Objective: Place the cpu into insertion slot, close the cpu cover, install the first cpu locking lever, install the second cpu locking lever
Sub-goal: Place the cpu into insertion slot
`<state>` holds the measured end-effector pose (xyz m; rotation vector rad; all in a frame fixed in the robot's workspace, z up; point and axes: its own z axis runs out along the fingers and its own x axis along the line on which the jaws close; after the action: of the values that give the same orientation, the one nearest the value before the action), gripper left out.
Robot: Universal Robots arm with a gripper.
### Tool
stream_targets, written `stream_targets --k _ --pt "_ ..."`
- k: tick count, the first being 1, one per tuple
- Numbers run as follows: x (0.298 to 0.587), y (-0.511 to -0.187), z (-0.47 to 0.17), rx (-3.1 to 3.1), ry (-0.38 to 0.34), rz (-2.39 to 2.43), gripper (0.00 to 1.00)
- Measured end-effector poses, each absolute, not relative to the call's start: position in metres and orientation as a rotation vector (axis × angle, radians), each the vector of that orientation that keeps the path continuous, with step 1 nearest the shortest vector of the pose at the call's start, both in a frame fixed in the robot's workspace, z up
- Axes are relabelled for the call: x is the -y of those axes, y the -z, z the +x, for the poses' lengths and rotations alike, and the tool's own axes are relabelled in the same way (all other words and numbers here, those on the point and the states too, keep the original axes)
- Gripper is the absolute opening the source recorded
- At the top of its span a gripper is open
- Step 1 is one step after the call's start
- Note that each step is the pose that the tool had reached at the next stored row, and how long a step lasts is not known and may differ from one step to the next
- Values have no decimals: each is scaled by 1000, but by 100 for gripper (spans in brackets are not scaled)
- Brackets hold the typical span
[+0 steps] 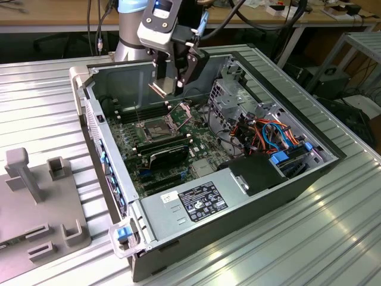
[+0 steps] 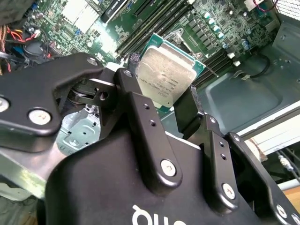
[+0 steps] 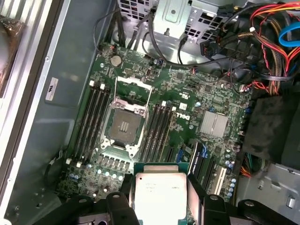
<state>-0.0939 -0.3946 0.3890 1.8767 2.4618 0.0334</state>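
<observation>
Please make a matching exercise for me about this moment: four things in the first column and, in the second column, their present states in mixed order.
Column one:
1. cpu
2. insertion slot
3. cpu cover
4. gripper

Column two:
A. swung open, tilted up
B. shut on the part it carries
C. empty, contacts bare
D. held in the air over the board

Pairs: 1-D, 2-C, 3-A, 4-B.
</observation>
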Motion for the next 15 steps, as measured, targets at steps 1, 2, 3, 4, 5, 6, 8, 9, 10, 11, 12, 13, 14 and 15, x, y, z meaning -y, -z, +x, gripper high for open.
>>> stream_targets --k 1,2,3,4,5,6,8,9,10,11,12,13,14,15 --pt "395 -389 -94 -2453 -33 1888 55" --pt "395 -389 -94 -2444 -33 1899 55" --pt "395 -389 -94 -2433 -32 1913 55" --pt "395 -389 -94 -2424 -32 1925 55" --pt "395 -389 -94 -2413 -31 1939 55" --pt "395 -389 -94 -2404 -31 1949 55" --pt "395 -389 -94 -2381 -30 1977 55" --pt "395 -389 -94 -2373 -30 1987 55" --pt "395 -389 -94 -2363 -30 1998 55" --pt "395 -389 -94 -2357 -29 2005 55" --pt "395 -389 -94 -2350 -29 2013 55" --pt "395 -389 -94 -2343 -29 2021 55" --pt "395 -388 -94 -2331 -29 2035 55" --pt "395 -388 -94 -2318 -28 2049 55"
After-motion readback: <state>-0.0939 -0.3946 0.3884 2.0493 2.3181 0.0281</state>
